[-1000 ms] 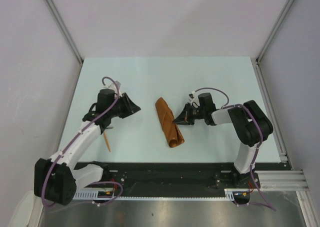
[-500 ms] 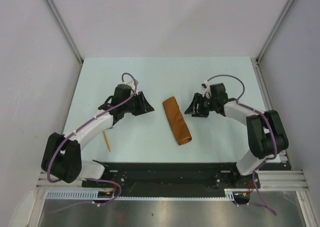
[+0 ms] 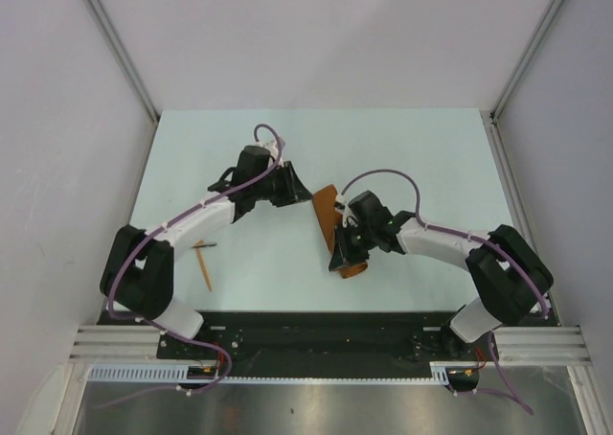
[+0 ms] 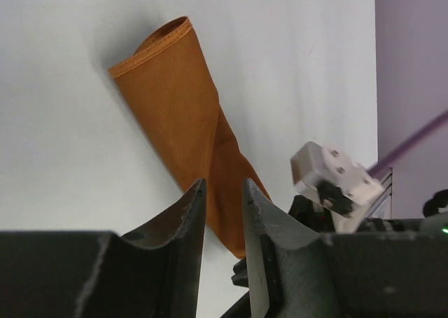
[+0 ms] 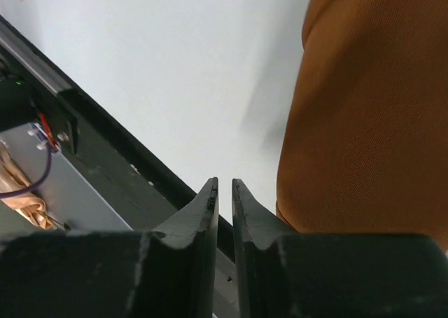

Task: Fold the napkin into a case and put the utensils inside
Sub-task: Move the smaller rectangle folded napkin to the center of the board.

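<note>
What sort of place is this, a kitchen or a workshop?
Probably a robotics lab booth: left arm and right arm bolted at a pale table, plain white walls on metal posts, just a folded napkin and utensils.

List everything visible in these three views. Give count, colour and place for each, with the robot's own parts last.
napkin: one, rust-orange, rolled into a narrow case, lying aslant mid-table.
slim utensil: one, orange, at the table's near-left, beside the left arm.
small dark piece: one, just behind the slim utensil; too small to identify.
table: one, pale green, between grey panels.
left arm, right arm: two, black and white, purple cables, both reaching to the napkin.
left pincer: one, dark, by the napkin's far end, jaws slightly apart, empty.
right pincer: one, dark, by the napkin's near end, jaws a slit apart, empty.
</note>
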You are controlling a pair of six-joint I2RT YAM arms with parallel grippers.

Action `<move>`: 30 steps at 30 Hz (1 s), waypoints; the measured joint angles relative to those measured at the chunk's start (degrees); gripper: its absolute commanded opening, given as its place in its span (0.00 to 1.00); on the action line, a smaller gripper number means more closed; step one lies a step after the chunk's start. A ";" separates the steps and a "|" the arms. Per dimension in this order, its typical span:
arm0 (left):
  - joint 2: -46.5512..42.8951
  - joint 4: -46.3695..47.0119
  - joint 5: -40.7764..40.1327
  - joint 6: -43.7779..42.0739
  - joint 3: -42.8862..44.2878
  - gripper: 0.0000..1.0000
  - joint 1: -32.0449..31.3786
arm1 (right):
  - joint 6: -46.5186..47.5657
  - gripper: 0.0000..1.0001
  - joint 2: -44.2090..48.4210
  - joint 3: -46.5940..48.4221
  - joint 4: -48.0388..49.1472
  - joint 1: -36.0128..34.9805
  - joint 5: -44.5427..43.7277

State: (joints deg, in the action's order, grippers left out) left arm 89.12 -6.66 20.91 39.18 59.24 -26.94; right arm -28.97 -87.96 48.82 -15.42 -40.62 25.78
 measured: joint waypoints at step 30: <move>-23.89 -9.75 -2.32 -3.76 -12.63 0.36 7.80 | -0.09 0.11 -14.21 11.58 -2.51 17.42 -27.43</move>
State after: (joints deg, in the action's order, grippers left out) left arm 65.23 -16.40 18.59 35.42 46.61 -19.14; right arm -29.06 -102.17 60.40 -17.93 -23.20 -1.65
